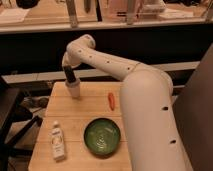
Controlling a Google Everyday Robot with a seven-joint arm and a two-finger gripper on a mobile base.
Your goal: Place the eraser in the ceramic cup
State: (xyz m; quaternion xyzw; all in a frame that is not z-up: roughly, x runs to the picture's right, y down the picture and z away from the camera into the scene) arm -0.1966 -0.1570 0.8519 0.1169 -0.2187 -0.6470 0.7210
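On the far left part of the wooden table (pixel 90 107) stands the ceramic cup (pixel 74 90), upright, its long axis vertical and its mouth facing up. The dark gripper (pixel 70 79) hangs tilted above, its tip at the rim; whether it is open, closed or holding the eraser I cannot tell. A white bottle (pixel 58 142) lies near the front, its label unreadable, beside a green bowl (pixel 102 136). The white arm (pixel 142 100) hides the table's right edge, close to a small orange object (pixel 111 100).
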